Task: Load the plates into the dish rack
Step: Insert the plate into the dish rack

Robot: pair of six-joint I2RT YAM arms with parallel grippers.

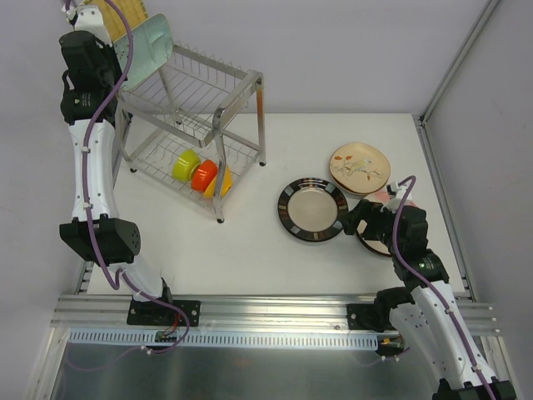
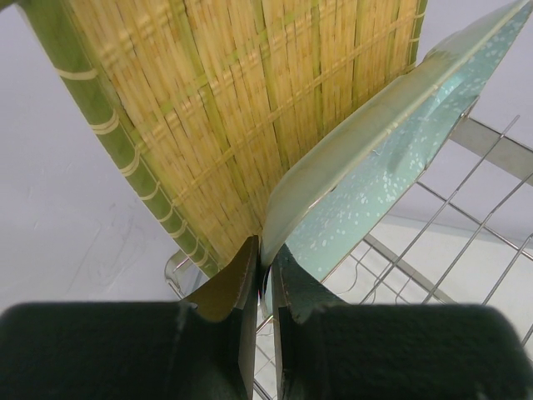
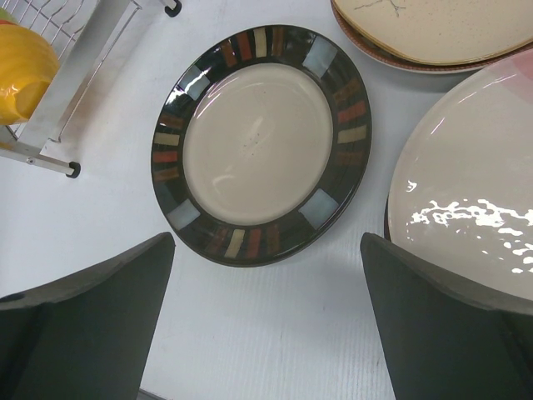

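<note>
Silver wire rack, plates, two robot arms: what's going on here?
Plates are being loaded into the two-tier silver wire dish rack. The left claw is shut on the edge of a pale teal squarish plate at the upper tier, beside a square yellow woven-look plate. The right claw hangs open over the table, above a round dark-rimmed cream plate that lies flat, not yet picked up.

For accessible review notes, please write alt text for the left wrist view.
The left gripper is shut on the edge of a tilted teal plate. A yellow woven plate with a green rim stands close behind it, filling the upper left. Wires of the rack show at the lower right.
</note>
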